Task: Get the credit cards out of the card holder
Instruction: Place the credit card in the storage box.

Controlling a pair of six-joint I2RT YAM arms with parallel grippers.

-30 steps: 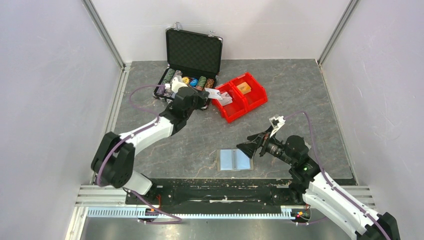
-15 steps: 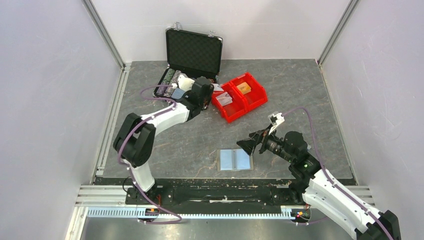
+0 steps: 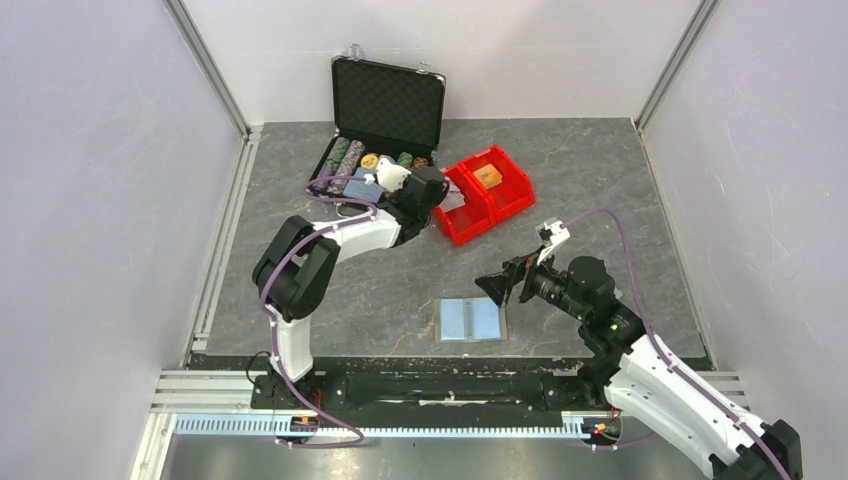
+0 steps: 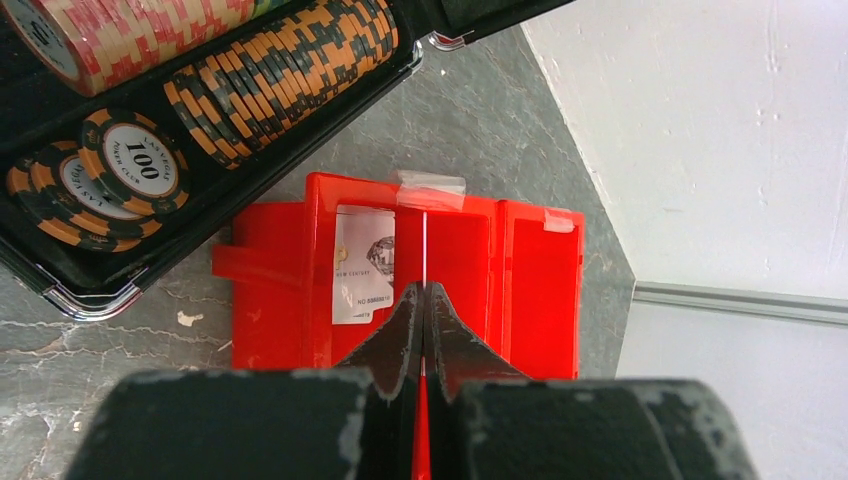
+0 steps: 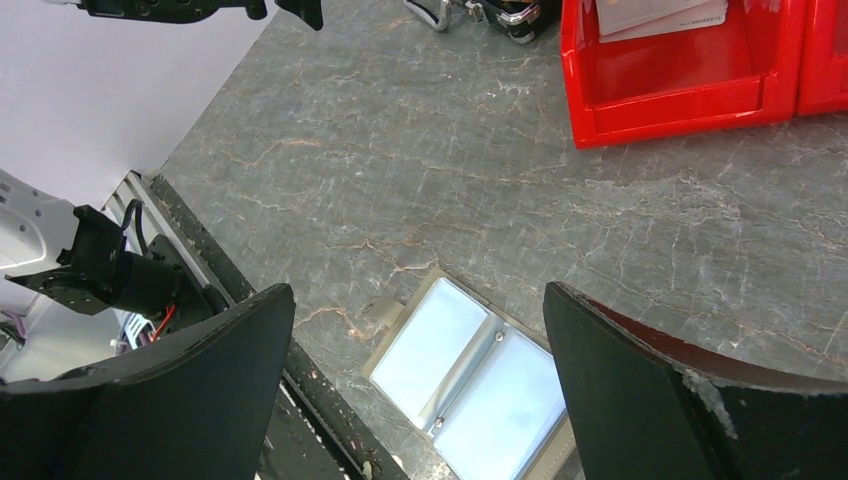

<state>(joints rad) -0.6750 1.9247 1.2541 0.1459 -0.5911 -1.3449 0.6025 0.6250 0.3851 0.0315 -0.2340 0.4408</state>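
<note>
Your left hand (image 4: pixel 424 300): pinching a thin card (image 4: pixel 425 245) edge-on, over the red bin (image 4: pixel 290 300).
Your right hand (image 5: pixel 418 300): spread wide, the nearer one; card holder (image 5: pixel 470 375) lies open just below it.

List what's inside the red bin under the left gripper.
White printed cards lie flat in the red bin; the left gripper, pinching a thin card edge-on, covers the rest.

card holder (image 3: pixel 470 320) laid at front, bins (image 3: pixel 488 192) behind it, chip case (image 3: pixel 372 160) left of bins, credit card (image 4: pixel 425 250) held over bins
</note>
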